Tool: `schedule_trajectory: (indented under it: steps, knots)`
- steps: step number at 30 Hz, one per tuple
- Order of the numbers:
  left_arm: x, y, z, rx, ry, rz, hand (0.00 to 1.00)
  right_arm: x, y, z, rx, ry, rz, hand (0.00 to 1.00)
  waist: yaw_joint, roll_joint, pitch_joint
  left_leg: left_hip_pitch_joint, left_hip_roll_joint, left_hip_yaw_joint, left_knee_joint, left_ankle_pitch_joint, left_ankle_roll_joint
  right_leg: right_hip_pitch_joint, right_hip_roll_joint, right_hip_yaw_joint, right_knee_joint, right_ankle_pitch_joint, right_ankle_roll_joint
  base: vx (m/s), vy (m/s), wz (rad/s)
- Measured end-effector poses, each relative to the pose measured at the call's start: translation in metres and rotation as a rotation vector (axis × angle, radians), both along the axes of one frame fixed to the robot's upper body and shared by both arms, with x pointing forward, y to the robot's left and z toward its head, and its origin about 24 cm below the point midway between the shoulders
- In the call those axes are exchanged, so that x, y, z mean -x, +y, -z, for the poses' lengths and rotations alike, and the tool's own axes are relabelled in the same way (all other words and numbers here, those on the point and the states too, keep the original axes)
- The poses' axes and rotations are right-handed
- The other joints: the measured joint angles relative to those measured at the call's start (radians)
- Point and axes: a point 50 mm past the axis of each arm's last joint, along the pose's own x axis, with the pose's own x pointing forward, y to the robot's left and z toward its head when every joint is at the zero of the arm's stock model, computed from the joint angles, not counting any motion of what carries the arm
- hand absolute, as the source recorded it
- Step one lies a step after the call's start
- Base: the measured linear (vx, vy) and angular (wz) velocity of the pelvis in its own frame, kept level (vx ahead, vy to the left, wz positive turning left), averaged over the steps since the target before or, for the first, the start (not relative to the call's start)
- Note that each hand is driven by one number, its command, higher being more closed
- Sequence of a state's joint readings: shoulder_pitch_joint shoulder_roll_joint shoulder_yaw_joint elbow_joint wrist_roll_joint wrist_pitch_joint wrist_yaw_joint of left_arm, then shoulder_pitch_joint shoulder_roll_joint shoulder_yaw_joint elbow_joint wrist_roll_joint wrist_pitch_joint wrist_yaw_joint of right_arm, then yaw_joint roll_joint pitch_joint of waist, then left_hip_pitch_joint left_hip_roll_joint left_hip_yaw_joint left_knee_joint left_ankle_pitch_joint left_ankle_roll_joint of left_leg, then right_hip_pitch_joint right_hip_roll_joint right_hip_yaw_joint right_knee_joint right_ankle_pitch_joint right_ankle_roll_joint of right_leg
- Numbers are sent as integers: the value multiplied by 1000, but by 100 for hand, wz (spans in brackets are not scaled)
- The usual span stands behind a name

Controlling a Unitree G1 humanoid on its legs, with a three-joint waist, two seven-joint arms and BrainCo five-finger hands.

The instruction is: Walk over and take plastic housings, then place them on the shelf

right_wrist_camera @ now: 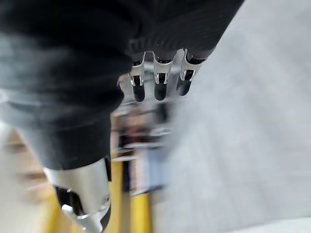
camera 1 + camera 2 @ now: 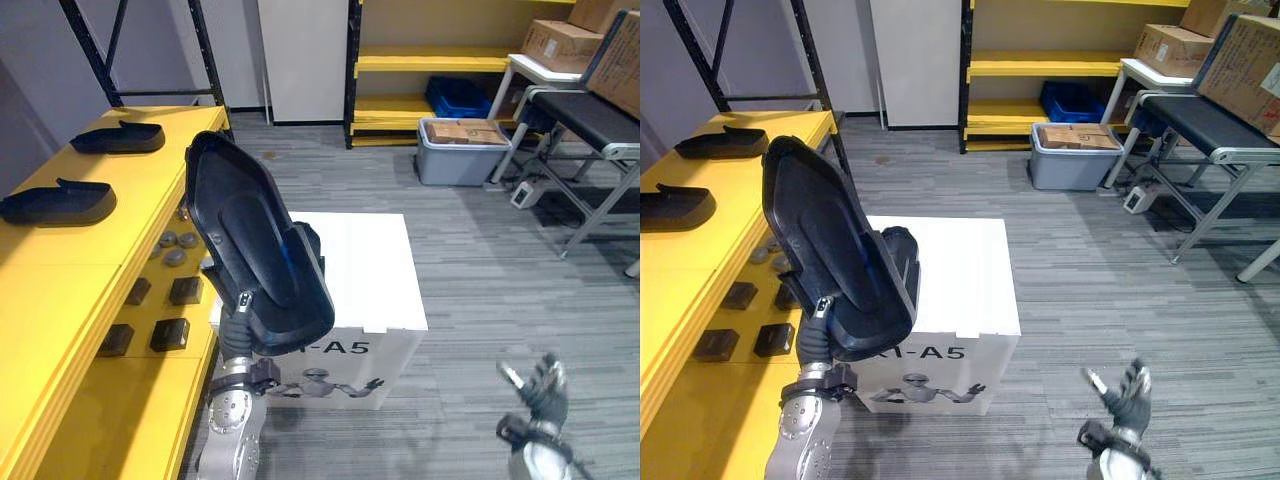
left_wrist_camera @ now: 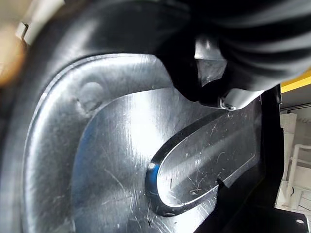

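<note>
Status: transfer partly done. Two black housings already lie on the top board of the yellow shelf (image 2: 70,270). The far housing (image 2: 118,137) sits toward the far end and the near housing (image 2: 58,203) closer in, well apart. The held housing (image 2: 250,235) stands upright in the left hand (image 2: 238,330), whose fingers are clamped on its lower end. It is just off the shelf's long edge, not yet over the board. Right hand (image 2: 540,395) is low, fingers spread, empty. Left to do, by my reading: carry the held housing over the board and set it on the bare near stretch
</note>
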State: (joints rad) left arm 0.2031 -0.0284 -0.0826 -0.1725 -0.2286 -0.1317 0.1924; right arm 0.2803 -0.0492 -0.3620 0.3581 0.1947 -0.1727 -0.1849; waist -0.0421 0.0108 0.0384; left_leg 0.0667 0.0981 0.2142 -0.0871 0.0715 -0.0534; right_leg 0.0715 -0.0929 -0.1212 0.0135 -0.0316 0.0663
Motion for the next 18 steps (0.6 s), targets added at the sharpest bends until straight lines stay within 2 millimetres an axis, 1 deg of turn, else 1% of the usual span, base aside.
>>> schedule_trajectory:
  steps: [1,2,3,5,6,7,9,11,12,13,14,15,16,17,18]
  knots:
    - [1,0,0,1,-1,1,100,6,3,8,-24,36,4,0,1,0,0,1,1,0,0,-1,-1,1,0,0,1,0,0,0,0,0]
    - [2,-1,0,2,0,5,100,18,9,24,-71,112,7,0,6,1,2,7,3,0,0,-2,-2,6,0,0,3,-1,1,0,0,0]
    - [2,-3,0,5,0,9,100,24,12,32,-96,151,3,0,8,1,2,10,3,0,0,-2,-3,10,0,-1,3,-1,1,-22,3,5]
    - [2,-6,0,2,-2,26,100,46,29,56,-185,285,-30,0,16,4,2,12,7,-7,-4,-7,-9,19,0,-8,6,-5,6,-58,-2,9]
    - [2,-6,0,0,-3,30,100,51,33,60,-204,313,-51,0,19,5,2,12,7,-10,-4,-8,-11,19,-1,-12,8,-7,7,-56,-6,17]
    - [2,-7,0,-9,-5,42,100,58,43,68,-238,361,-95,0,22,4,3,8,6,-20,-4,-9,-13,20,-3,-24,13,-13,10,-26,-3,23]
    - [4,-10,2,-8,1,58,100,62,56,75,-267,414,-164,0,31,4,4,8,5,-28,-4,-9,-13,26,-4,-33,15,-18,15,-18,-2,21]
    - [7,-12,5,-6,17,70,100,60,60,76,-255,429,-222,0,36,-3,10,0,-5,-59,-3,-6,-10,28,-13,-64,39,-38,17,0,-9,46]
    - [8,-15,5,-4,17,85,100,60,61,77,-258,434,-226,0,38,-8,12,-11,-12,-92,1,0,-8,27,-21,-97,59,-50,17,13,-27,84]
    - [8,-17,4,-1,11,95,100,59,62,77,-259,439,-235,0,46,-12,18,-28,-18,-125,15,6,-3,26,-31,-132,83,-66,17,12,-30,118]
    - [7,-19,1,2,-3,101,100,57,63,77,-247,444,-257,0,54,-22,29,-67,-33,-175,45,6,-2,25,-45,-186,105,-80,20,5,-25,131]
    - [7,-19,-3,4,-19,99,100,52,64,77,-243,441,-267,0,59,-27,38,-101,-43,-200,64,-9,10,25,-59,-237,117,-89,18,-6,-12,151]
    - [7,-20,-7,7,-34,100,100,48,64,77,-236,440,-276,0,61,-25,43,-134,-38,-171,80,-23,36,27,-68,-290,117,-90,20,5,-4,172]
    - [6,-21,-9,8,-47,105,100,42,64,77,-229,437,-290,0,58,-35,52,-158,-26,-68,85,-45,70,35,-86,-363,117,-90,20,38,25,197]
    - [4,-21,-9,7,-49,107,100,39,63,79,-218,457,-309,0,58,-36,55,-180,-5,70,103,-50,88,44,-112,-425,117,-92,23,66,41,179]
